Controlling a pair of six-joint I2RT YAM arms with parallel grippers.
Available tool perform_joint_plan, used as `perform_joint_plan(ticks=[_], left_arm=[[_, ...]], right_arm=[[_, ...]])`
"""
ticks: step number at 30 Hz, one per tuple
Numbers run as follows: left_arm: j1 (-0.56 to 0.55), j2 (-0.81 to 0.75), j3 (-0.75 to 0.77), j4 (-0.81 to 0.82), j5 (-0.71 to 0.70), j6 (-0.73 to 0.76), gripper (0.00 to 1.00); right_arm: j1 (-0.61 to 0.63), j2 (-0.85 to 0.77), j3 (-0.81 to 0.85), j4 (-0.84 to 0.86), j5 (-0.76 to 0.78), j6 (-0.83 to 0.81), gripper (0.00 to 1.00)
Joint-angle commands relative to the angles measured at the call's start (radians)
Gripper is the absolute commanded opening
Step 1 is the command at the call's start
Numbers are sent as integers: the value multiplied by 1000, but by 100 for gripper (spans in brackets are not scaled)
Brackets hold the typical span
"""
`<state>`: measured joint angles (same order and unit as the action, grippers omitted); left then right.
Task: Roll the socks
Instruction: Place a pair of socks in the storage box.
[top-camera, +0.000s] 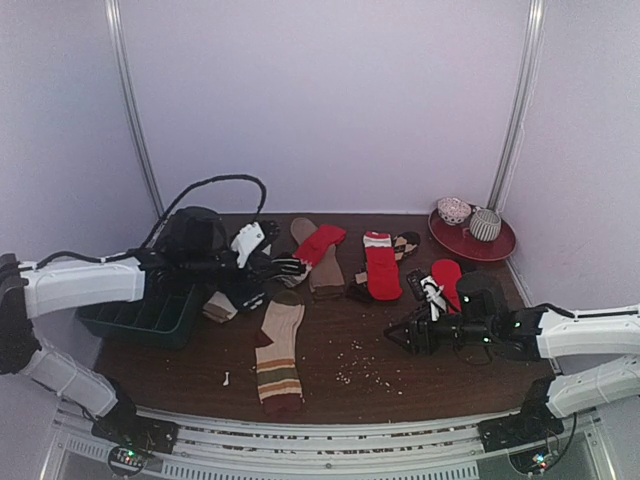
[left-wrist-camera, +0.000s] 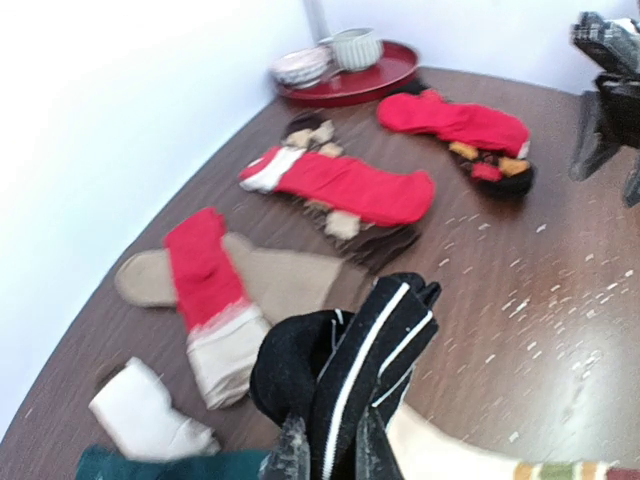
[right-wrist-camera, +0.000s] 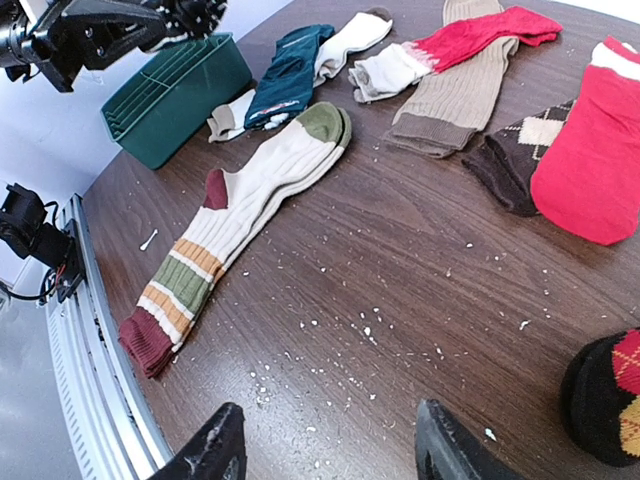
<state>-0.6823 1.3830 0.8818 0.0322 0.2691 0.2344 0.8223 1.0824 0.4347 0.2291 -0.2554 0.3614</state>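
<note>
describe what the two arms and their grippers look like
Both match: white boxy links on the left arm and right arm, black joints and black wrist housings. A black cable loops above the left one. The right gripper has two black fingers flecked with white. No sleeves, no readable markings.

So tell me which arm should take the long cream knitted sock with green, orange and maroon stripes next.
Right, I'd say. The right gripper is open and empty, and the cream striped sock lies flat ahead of it. The left gripper is shut on a black sock with white stripes.
</note>
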Motion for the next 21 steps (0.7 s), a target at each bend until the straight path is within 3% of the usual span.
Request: perform_joint_plan(ticks=[1, 6, 12, 16, 21], left_arm=[[109, -96, -84, -62, -107, 48, 0], [289, -203, -83, -95, -87, -127, 0], [377, -231, -118, -124, -339, -271, 0], [444, -225, -172, -97, -367, -397, 0], [451, -205, -185, -118, -434, -531, 0]], right_arm=[[-9, 49, -13, 87, -79, -15, 58], [-19, 70, -18, 108, -118, -38, 57], [-28, 127, -18, 149, -191, -36, 56], [-30, 124, -28, 142, -209, -39, 55], [-31, 79, -46, 143, -184, -37, 56]])
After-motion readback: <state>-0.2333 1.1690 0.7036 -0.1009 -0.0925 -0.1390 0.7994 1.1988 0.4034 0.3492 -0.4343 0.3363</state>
